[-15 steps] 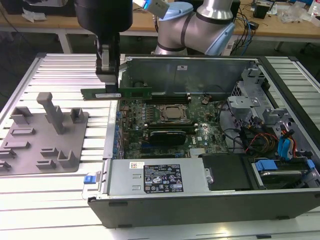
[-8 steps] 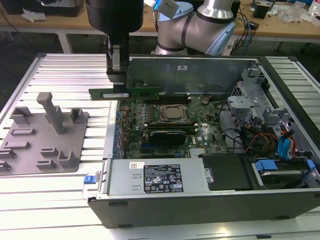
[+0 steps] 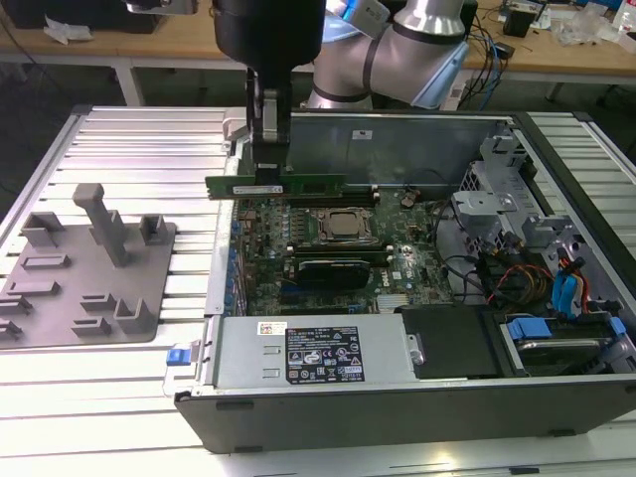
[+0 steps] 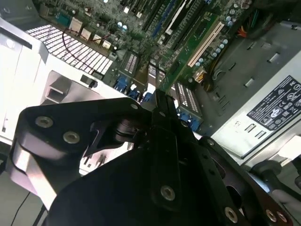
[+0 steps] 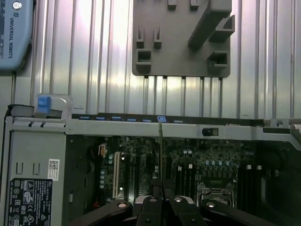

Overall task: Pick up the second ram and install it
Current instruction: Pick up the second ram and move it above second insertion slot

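Observation:
The second ram (image 3: 298, 186), a long thin green stick, hangs level above the case's rim and the part of the motherboard (image 3: 407, 263) on the exterior view's left, on the power supply's side of the CPU socket (image 3: 343, 227). My gripper (image 3: 268, 177) is shut on its top edge, a little toward the exterior view's left of its middle. In the first wrist view the stick (image 5: 160, 150) shows edge-on as a thin line rising from my gripper (image 5: 161, 194), over the black memory slots (image 5: 186, 176). In the second wrist view the gripper (image 4: 159, 101) points down at the board.
The open computer case (image 3: 397, 407) holds a power supply (image 3: 313, 350) at the front and a drive cage with cables (image 3: 517, 234) on the exterior view's right. A grey parts fixture (image 3: 89, 268) lies on the ribbed table on the exterior view's left.

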{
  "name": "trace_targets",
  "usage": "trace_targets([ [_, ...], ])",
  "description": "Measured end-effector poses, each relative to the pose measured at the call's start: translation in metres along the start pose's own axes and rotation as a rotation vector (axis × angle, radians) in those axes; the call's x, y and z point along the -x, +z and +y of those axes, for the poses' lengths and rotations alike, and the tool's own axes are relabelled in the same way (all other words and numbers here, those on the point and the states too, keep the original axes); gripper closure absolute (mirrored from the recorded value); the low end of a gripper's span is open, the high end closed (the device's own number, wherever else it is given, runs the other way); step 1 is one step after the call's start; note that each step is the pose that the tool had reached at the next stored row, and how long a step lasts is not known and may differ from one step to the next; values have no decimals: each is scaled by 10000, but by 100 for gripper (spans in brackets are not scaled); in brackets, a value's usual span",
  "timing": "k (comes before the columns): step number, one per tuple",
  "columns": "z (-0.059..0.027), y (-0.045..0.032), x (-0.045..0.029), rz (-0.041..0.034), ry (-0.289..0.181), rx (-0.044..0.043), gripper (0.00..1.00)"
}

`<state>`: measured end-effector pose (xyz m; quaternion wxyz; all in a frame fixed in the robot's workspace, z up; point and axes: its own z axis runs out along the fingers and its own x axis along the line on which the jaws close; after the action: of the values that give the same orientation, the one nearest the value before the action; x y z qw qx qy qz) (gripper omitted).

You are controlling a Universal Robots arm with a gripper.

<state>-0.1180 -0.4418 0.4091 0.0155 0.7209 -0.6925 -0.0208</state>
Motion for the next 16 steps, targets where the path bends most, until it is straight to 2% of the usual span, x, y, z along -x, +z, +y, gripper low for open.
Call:
trace_targets([
  [5, -109, -6, -4, 1, 1, 0, 91],
  [7, -194, -10, -8, 0, 1, 0, 91],
  [11, -289, -15, -12, 0, 0, 0, 91],
  [13, -392, -20, -16, 0, 2, 0, 91],
  [15, -540, -28, -21, 1, 1, 1, 91],
  [16, -580, -30, -23, 0, 1, 0, 91],
])
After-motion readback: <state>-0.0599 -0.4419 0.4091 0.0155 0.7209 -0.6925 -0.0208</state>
